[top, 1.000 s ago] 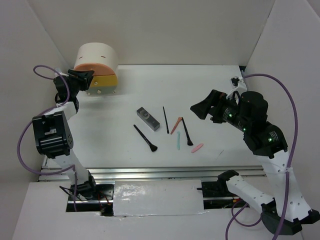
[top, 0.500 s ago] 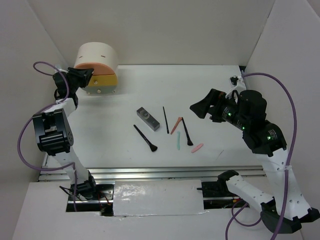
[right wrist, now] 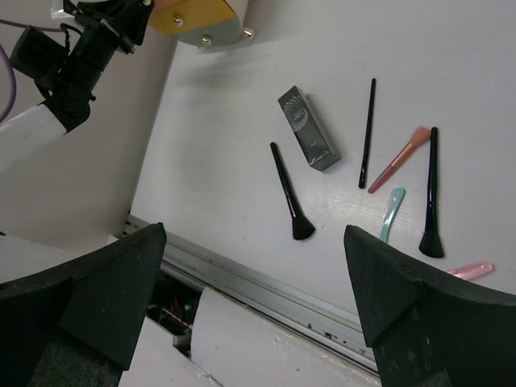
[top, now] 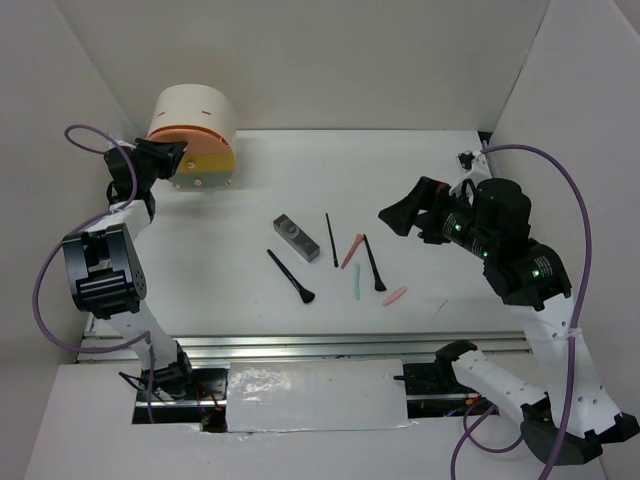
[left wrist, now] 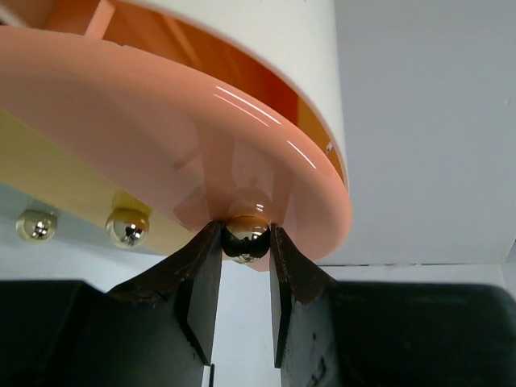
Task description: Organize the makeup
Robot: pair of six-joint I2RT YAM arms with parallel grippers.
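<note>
The left gripper clamps the silver drawer knob at ten o'clock; the right gripper gapes open at three o'clock.

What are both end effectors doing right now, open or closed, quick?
Left end effector: closed on the metal knob of the pink drawer.
Right end effector: open, holding nothing.

No legible txt; grey case marking unreadable.
</note>
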